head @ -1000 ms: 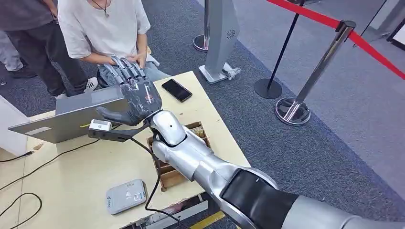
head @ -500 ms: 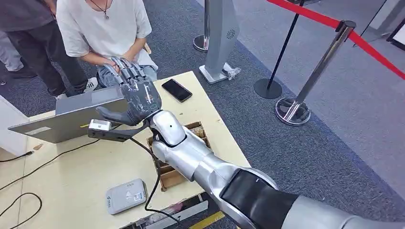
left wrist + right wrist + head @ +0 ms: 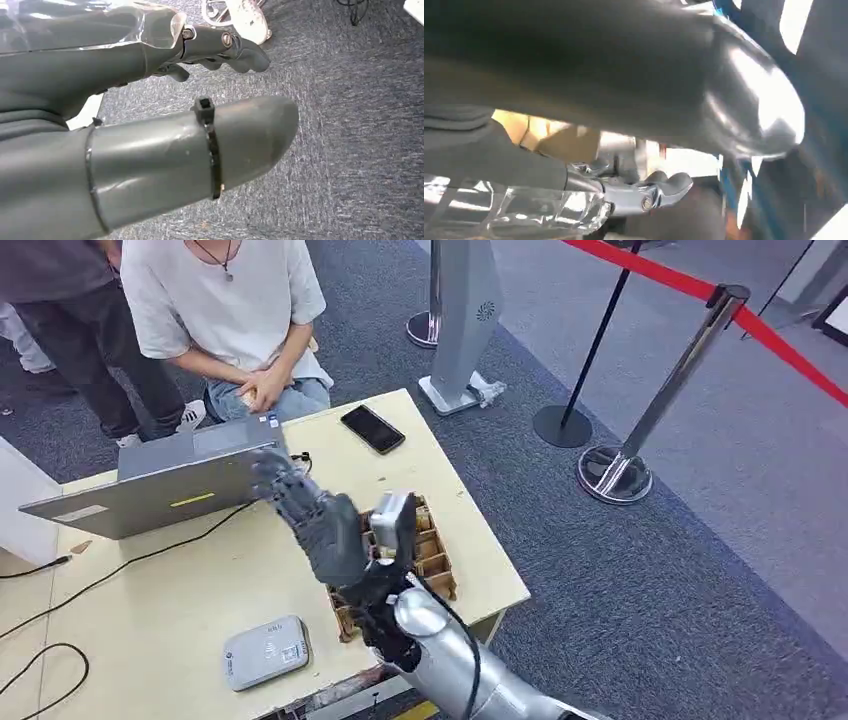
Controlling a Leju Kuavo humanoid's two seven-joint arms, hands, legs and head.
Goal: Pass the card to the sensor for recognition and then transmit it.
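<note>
My right hand (image 3: 322, 522) hovers above the table beside the brown compartmented card box (image 3: 432, 548), fingers spread and pointing toward the laptop, nothing in it. In the blurred right wrist view its fingers (image 3: 659, 192) and thumb stand apart with nothing between them. The grey-white card sensor (image 3: 264, 651) lies flat near the table's front edge, to the left of my arm. A seated person at the far edge holds something small and pale in both hands (image 3: 255, 392); I cannot tell if it is the card. My left hand (image 3: 220, 47) hangs over grey carpet, holding nothing.
A grey laptop (image 3: 150, 480) stands half open at the table's far left, with black cables (image 3: 60, 610) trailing toward me. A black phone (image 3: 372, 428) lies at the far right corner. Stanchions with a red belt (image 3: 690, 350) and a grey kiosk base (image 3: 460, 380) stand beyond.
My right arm has drawn back from the person's side to above the card box, and the hand has turned. The person's hands have come together at the lap.
</note>
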